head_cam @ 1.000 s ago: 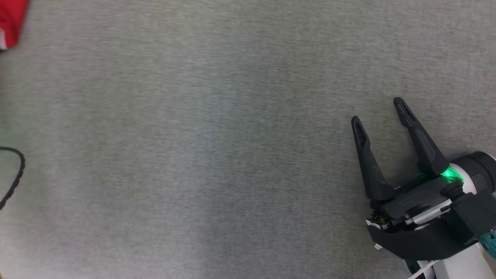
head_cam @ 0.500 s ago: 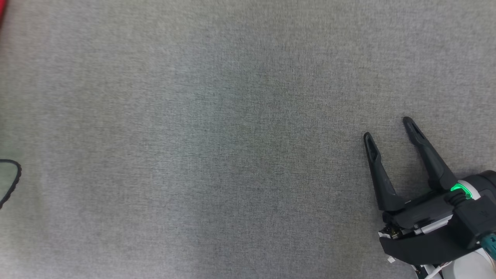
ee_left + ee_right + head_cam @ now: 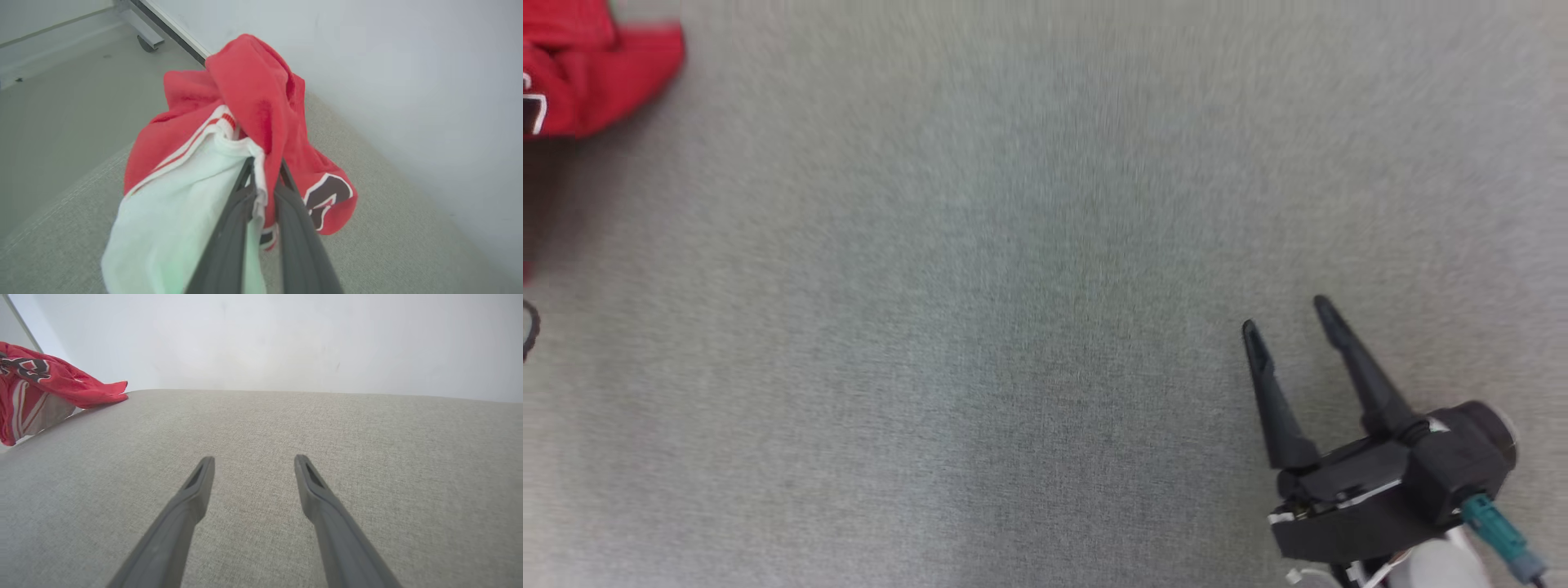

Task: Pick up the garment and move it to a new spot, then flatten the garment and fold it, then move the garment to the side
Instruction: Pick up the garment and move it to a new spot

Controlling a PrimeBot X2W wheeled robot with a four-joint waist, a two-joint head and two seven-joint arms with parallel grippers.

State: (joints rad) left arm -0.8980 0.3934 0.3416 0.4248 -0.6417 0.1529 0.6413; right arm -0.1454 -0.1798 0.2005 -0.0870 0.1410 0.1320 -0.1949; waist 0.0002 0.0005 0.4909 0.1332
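In the head view, the garment, red with a bit of white, sits at about 10 o'clock, cut off by the frame's edge and blurred. Well apart from it, at about 4 o'clock, we see the right gripper over the grey woven surface, its two dark fingers spread and nothing between them. In the left wrist view, the left gripper rises from 6 o'clock with its fingers drawn close together and clamped on a fold of the garment. The red cloth bunches up over the fingertips toward 12 o'clock, a white panel with red stripes hangs down toward 7 o'clock, and a dark emblem edged in white shows at 4 o'clock. Below the cloth we see the grey surface, with a pale wall to the right and a floor at 9 o'clock. We cannot tell whether any of the cloth rests on the surface. In the right wrist view, the right gripper's fingers stand wide apart and empty above the grey surface, and the garment lies at 10 o'clock by the surface's far left edge.
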